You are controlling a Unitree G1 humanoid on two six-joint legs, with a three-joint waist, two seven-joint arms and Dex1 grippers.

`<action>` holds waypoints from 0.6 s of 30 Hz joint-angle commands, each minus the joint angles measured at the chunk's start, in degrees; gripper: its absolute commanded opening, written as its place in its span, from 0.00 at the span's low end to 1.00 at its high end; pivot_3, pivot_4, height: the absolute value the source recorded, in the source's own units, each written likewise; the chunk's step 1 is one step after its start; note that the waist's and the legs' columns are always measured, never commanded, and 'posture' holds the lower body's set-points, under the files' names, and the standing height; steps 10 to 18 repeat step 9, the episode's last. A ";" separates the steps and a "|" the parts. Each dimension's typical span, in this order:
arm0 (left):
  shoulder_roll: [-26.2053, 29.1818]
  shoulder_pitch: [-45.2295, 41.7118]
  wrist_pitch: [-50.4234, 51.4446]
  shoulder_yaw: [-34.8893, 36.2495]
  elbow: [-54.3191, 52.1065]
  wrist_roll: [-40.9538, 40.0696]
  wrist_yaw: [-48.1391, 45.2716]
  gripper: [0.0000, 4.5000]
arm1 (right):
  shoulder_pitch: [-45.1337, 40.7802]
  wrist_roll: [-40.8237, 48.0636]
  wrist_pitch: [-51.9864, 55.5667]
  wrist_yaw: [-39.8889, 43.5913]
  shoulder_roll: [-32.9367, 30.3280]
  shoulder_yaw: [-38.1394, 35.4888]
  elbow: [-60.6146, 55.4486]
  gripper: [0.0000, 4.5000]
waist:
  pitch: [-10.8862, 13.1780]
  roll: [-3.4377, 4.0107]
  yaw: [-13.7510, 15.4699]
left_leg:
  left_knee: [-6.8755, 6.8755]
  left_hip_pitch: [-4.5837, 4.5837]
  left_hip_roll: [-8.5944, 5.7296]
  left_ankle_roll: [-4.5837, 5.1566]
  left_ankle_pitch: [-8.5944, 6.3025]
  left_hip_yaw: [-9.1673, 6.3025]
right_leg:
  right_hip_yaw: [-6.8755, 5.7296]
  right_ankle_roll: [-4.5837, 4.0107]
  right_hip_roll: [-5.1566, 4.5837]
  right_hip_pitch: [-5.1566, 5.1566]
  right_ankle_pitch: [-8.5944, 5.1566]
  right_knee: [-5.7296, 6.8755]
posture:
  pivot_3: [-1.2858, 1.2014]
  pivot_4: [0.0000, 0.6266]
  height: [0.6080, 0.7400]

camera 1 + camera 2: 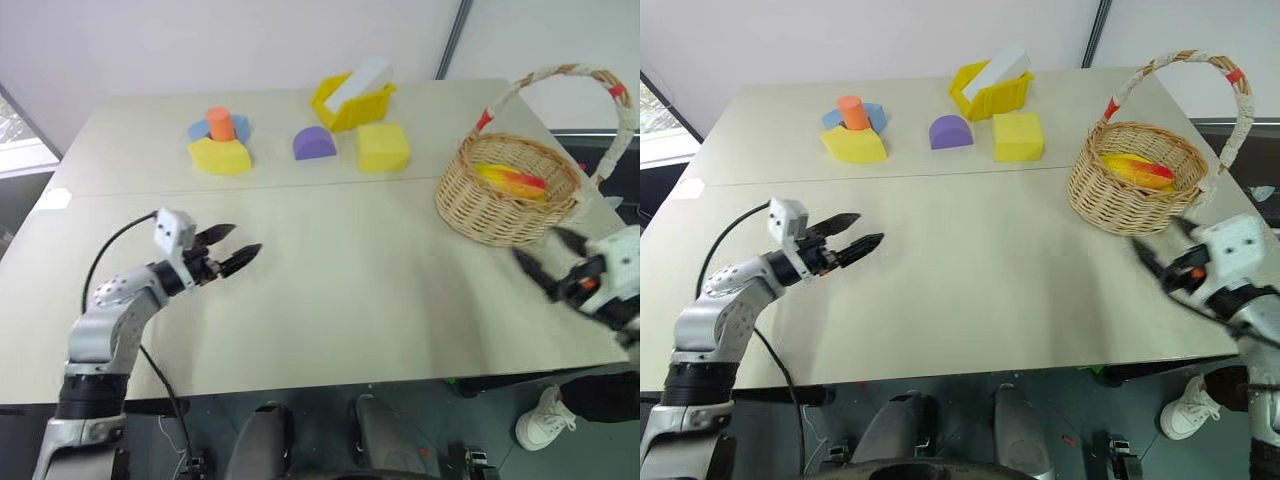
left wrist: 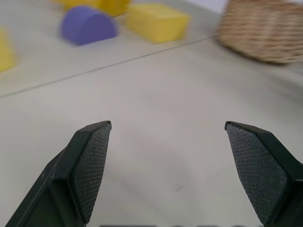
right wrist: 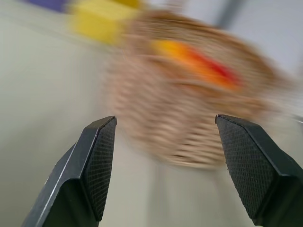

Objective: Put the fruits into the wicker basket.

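Both fingers pairs gape empty; right fingers [image 1: 1168,262] just beside fruit-holding wicker basket [image 1: 1110,200]

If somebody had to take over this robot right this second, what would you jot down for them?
Left claw: open, empty, over bare table.
Right claw: open, empty, just in front of the wicker basket.
Fruits: a yellow and orange-red one lies in the basket; how many are in there I cannot tell.
Done: no fruit is left on the table.
Left: probably nothing; check the basket. The foam blocks at the back stay where they are.
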 commanded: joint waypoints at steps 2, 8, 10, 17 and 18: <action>0.21 2.64 -3.56 3.53 -0.17 2.01 2.74 0.92 | -3.45 0.10 -0.87 1.76 -0.13 5.82 -1.78 0.77 | 0.00 -0.03 0.48 | 0.02 0.01 -0.01 0.00 0.00 -0.02 | -0.05 0.00 -0.04 0.07 0.00 -0.03 | 0.52 0.24 1.00; -0.82 6.45 -3.61 4.79 -3.53 1.54 4.78 0.92 | -9.26 -1.14 -2.77 2.05 2.08 10.72 4.81 0.77 | 0.00 -0.03 0.91 | 0.02 -0.01 -0.11 0.05 -0.06 -0.22 | -0.20 0.00 -0.26 0.34 0.01 -0.45 | 0.52 0.24 1.00; -0.97 6.87 -3.54 4.93 -4.14 1.31 5.05 0.92 | -9.84 -1.46 -3.32 2.15 2.32 11.31 5.71 0.77 | 0.00 -0.03 0.91 | 0.01 -0.03 -0.11 0.06 -0.06 -0.23 | -0.21 0.00 -0.27 0.34 0.02 -0.50 | 0.52 0.24 1.00; -0.97 6.87 -3.54 4.93 -4.14 1.31 5.05 0.92 | -9.84 -1.46 -3.32 2.15 2.32 11.31 5.71 0.77 | 0.00 -0.03 0.91 | 0.01 -0.03 -0.11 0.06 -0.06 -0.23 | -0.21 0.00 -0.27 0.34 0.02 -0.50 | 0.52 0.24 1.00; -0.97 6.87 -3.54 4.93 -4.14 1.31 5.05 0.92 | -9.84 -1.46 -3.32 2.15 2.32 11.31 5.71 0.77 | 0.00 -0.03 0.91 | 0.01 -0.03 -0.11 0.06 -0.06 -0.23 | -0.21 0.00 -0.27 0.34 0.02 -0.50 | 0.52 0.24 1.00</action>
